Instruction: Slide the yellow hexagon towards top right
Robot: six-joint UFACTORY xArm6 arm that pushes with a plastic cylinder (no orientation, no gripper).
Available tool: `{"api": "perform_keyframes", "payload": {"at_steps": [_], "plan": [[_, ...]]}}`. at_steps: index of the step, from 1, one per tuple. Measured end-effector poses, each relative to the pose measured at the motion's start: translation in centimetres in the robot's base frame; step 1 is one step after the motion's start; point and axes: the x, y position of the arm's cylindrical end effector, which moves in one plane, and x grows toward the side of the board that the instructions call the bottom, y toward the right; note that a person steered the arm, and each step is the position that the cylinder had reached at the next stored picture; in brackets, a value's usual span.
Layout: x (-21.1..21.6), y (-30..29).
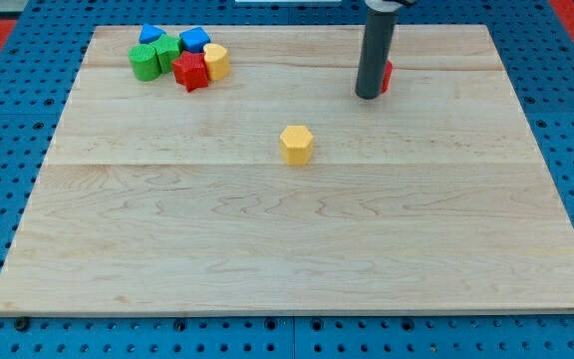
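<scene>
Blue perforated pegboard frames the pale wooden table (267,249), which fills most of the view. Over it stands the arm's straight dark rod; this rig has no claw, so nothing opens, closes or holds, and the rod's tip (369,96) rests on the wood near the view's top, right of centre. Just behind the tip, on its right side, a small red block (387,74) peeks out, apparently touching or nearly so; its shape is mostly hidden.

Far to the tip's left, near the top-left corner, sits a tight cluster: two green blocks (153,58), two blue blocks (193,40), a red star-shaped block (191,72) and a yellow rounded block (216,61).

Smallest concern but the task's own: the yellow hexagon block (296,144) lies alone, below and to the left of the tip, well apart from it. It looks light, rigid and likely to slide easily, and may spin if struck off-centre. Contact probably belongs on its lower-left face.
</scene>
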Motion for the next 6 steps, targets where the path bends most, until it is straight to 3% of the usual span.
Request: {"api": "perform_keyframes", "payload": {"at_steps": [2,4,5,6], "plan": [[-7.9,5.6],[10.8,-1.8],[10.2,-10.1],[9.3,-11.7]]}}
